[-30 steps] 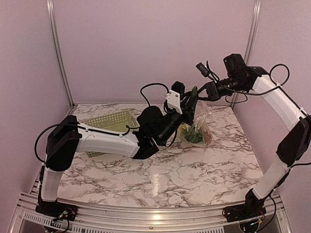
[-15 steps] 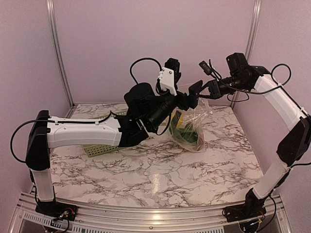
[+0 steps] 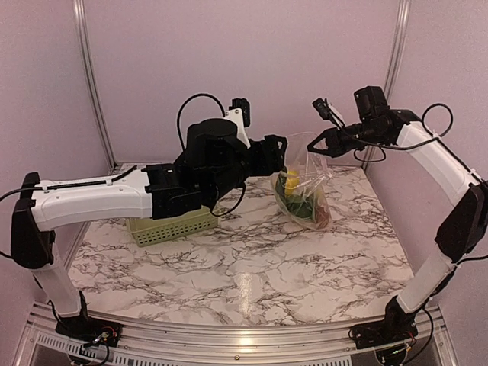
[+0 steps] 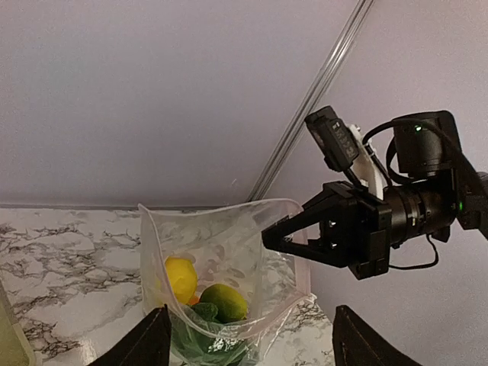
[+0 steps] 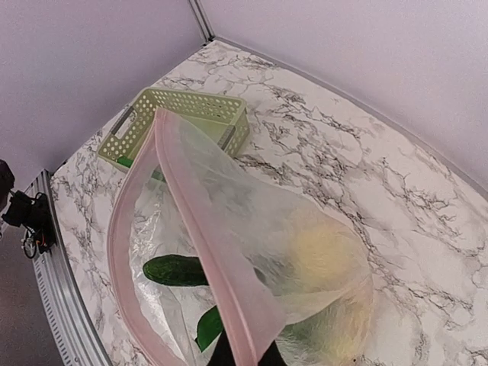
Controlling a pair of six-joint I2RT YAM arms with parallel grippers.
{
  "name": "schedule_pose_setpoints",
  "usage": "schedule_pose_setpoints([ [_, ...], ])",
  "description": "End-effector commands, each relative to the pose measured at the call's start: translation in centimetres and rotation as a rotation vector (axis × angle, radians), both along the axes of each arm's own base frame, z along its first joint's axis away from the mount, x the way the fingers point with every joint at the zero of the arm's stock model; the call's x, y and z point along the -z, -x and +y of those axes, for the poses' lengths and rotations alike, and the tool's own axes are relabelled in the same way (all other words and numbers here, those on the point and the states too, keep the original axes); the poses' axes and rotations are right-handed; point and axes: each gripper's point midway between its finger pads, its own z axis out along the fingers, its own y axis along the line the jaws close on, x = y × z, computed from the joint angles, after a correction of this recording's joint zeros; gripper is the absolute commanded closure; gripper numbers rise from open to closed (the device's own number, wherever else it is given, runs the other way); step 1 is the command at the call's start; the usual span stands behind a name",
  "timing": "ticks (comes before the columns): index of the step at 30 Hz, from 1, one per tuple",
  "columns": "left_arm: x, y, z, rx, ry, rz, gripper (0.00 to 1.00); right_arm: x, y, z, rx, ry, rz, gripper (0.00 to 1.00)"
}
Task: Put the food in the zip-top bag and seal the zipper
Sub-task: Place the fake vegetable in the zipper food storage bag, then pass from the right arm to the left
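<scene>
1. The marble-patterned surface (image 3: 252, 274) carries a basket on its left and a bag right of centre.
2. The left arm (image 3: 99, 202) reaches from the left edge toward the bag. In the top view it crosses in front of the basket.
3. The right arm (image 3: 442, 164) bends in from the right side, with its wrist high above the surface.
4. The light green perforated basket (image 3: 171, 226) stands at the far left of the surface, well apart from the bag.
5. The clear bag (image 3: 305, 183) hangs upright between the two wrists, mouth up. Its lower end reaches down to the surface, but the views do not confirm contact.
6. The zipper (image 5: 202, 244), a pale pink strip, runs along the mouth. Its two halves stand apart, so the mouth is unsealed.
7. The right jaws are clamped on the bag's upper right corner, at the zipper.
8. The left jaws are spread wide. Both fingers (image 4: 156, 339) sit at the bottom edge of the left wrist view, with the bag ahead of them. Contact with the bag cannot be determined.
9. A dark green cucumber (image 5: 174, 270) lies inside the bag, low down.
10. Leafy greens (image 4: 207, 341) fill the bottom of the bag.
11. A yellow lemon (image 4: 181, 278) rests inside the bag, on top of the greens.
12. A yellow-green round fruit (image 4: 223, 301) sits just beside the lemon, touching it.
</scene>
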Motion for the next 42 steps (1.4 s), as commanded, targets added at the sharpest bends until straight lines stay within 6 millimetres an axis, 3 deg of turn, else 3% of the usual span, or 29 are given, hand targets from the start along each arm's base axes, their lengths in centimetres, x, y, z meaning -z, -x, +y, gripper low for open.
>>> schedule_pose_setpoints([
  [1, 8.9, -1.6, 0.2, -0.11, -0.001, 0.271, 0.25, 2.9, 0.1, 2.6, -0.02, 0.017, 0.046, 1.0],
  [4, 11.9, -2.7, 1.1, -0.155, 0.062, 0.39, 0.31, 5.1, 1.6, 4.3, -0.072, 0.023, 0.101, 1.0],
  [7, 14.5, -3.4, 1.1, -0.117, 0.14, 0.521, 0.42, 4.4, 2.4, 5.6, -0.095, 0.022, 0.061, 1.0],
  [10, 16.9, -3.8, 1.6, -0.127, 0.158, 0.601, 0.46, 4.2, 2.8, 6.4, -0.118, 0.022, 0.058, 1.0],
  [19, 20.4, -4.0, 1.5, -0.105, 0.147, 0.701, 0.6, 5.1, 3.1, 6.8, -0.125, 0.036, 0.065, 1.0],
  [22, 19.4, -4.1, 1.4, -0.086, 0.146, 0.666, 0.63, 5.3, 2.9, 6.6, -0.117, 0.051, 0.055, 1.0],
  [26, 16.1, -3.6, 1.5, -0.033, 0.118, 0.568, 0.57, 5.8, 2.8, 6.3, -0.109, 0.068, 0.054, 1.0],
  [30, 14.5, -1.6, 4.0, -0.101, 0.05, 0.497, 0.48, 5.6, 2.8, 6.3, -0.108, 0.072, 0.043, 1.0],
  [32, 15.3, -0.8, 5.7, -0.146, 0.09, 0.529, 0.47, 5.4, 2.9, 6.3, -0.111, 0.069, 0.04, 1.0],
  [35, 17.6, -0.3, 6.3, -0.167, 0.123, 0.591, 0.48, 5.4, 2.8, 6.3, -0.112, 0.068, 0.041, 1.0],
  [37, 18.7, -0.3, 5.6, -0.145, 0.128, 0.622, 0.48, 5.5, 2.8, 6.4, -0.114, 0.068, 0.044, 1.0],
  [42, 18.0, -1.0, 3.1, -0.067, 0.176, 0.6, 0.48, 5.9, 2.9, 6.6, -0.119, 0.083, 0.051, 1.0],
])
